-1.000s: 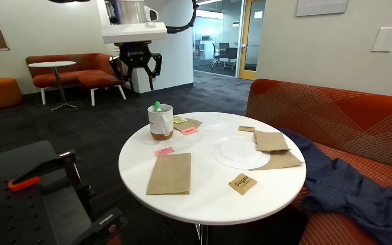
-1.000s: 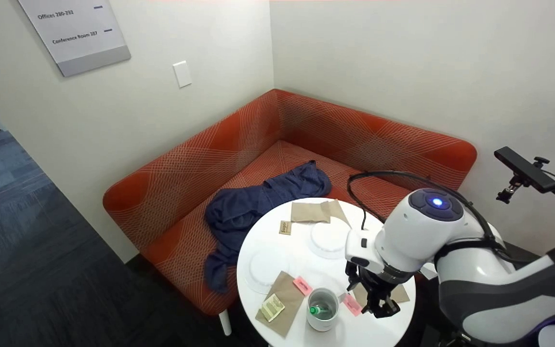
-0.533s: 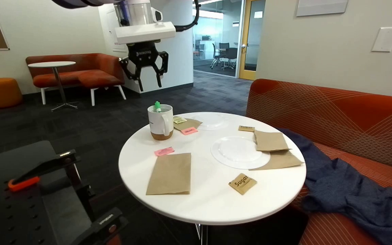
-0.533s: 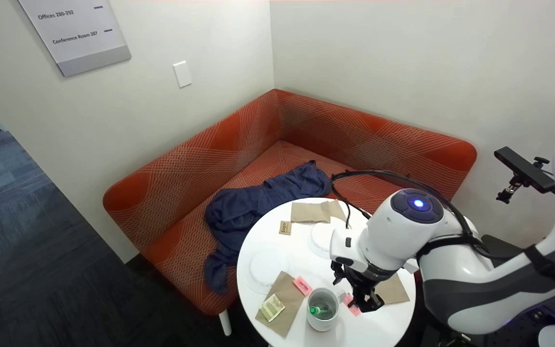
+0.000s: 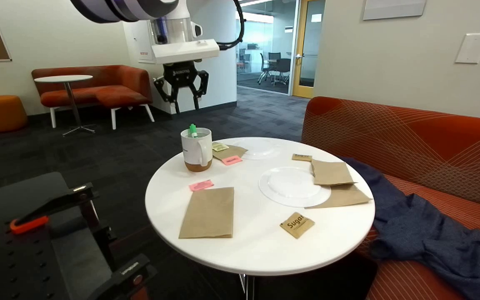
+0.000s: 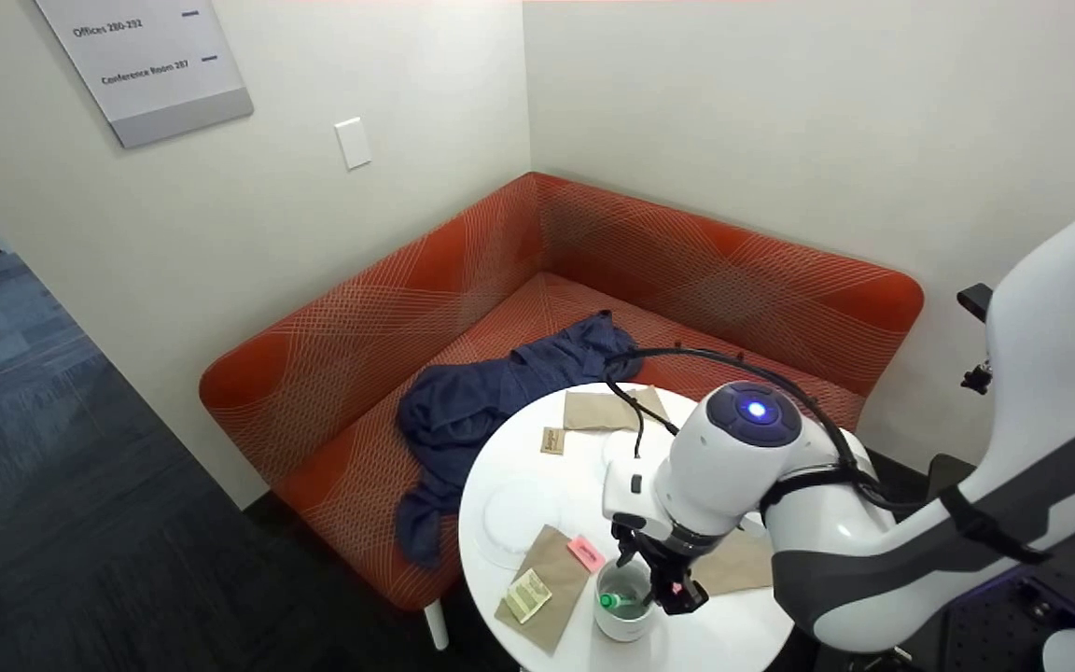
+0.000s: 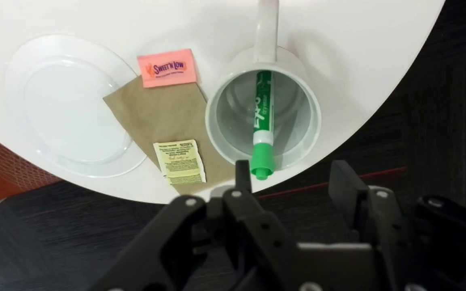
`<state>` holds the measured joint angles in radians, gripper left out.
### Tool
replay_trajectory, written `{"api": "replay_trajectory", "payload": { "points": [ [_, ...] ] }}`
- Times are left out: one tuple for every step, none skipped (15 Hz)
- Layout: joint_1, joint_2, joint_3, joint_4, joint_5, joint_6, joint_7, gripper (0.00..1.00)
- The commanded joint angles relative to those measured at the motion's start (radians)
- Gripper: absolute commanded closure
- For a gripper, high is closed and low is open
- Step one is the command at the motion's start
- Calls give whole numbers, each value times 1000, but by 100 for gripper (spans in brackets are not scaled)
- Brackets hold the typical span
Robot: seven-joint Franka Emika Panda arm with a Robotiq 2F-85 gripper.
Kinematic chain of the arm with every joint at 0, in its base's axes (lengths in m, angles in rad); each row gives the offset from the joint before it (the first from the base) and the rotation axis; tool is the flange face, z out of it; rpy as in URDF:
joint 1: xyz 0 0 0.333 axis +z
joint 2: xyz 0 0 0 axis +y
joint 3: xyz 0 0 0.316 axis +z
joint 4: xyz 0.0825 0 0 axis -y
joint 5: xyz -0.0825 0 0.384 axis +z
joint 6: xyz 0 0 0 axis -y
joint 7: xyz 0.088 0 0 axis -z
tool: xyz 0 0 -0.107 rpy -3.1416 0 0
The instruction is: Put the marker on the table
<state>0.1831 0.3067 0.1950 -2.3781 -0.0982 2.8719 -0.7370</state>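
The green marker (image 7: 263, 117) with its paler green cap leans inside a white mug (image 7: 314, 115), cap end over the rim. The marker shows in both exterior views (image 5: 193, 131) (image 6: 614, 601). The mug (image 5: 191, 151) stands upright on the round white table (image 5: 256, 237), near its edge; the table also shows in the wrist view (image 7: 362, 52). My gripper (image 5: 187, 110) is open and empty, pointing down above the mug. In the wrist view the gripper (image 7: 291, 165) has its left fingertip close to the marker's cap in the picture. The marker's lower end is partly hidden by the mug.
Clear plates (image 5: 294, 186), brown napkins (image 5: 207, 213), a sugar packet (image 5: 297, 225), pink packets (image 5: 201, 185) and a yellow packet (image 7: 179, 161) lie on the table. An orange couch (image 6: 369, 308) with a dark blue cloth (image 6: 509, 392) borders the table.
The arm and open gripper have moved toward the mug, rightward in an exterior view and leftward in an exterior view. The marker and mug have not moved.
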Motion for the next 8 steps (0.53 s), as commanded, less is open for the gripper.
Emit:
{"api": "replay_trajectory", "payload": {
  "points": [
    [-37,65,23,59,-41,-3,24,52],
    [-40,77,24,67,-45,-2,24,51],
    [-43,89,25,78,-48,-4,24,53],
    [-47,101,27,87,-50,-8,23,53],
    [-51,113,29,95,-51,-7,22,54],
    [-54,123,32,102,-51,-7,21,52],
    [-57,131,35,107,-51,-9,20,52],
    [-60,140,38,111,-51,-9,20,51]
  ]
}}
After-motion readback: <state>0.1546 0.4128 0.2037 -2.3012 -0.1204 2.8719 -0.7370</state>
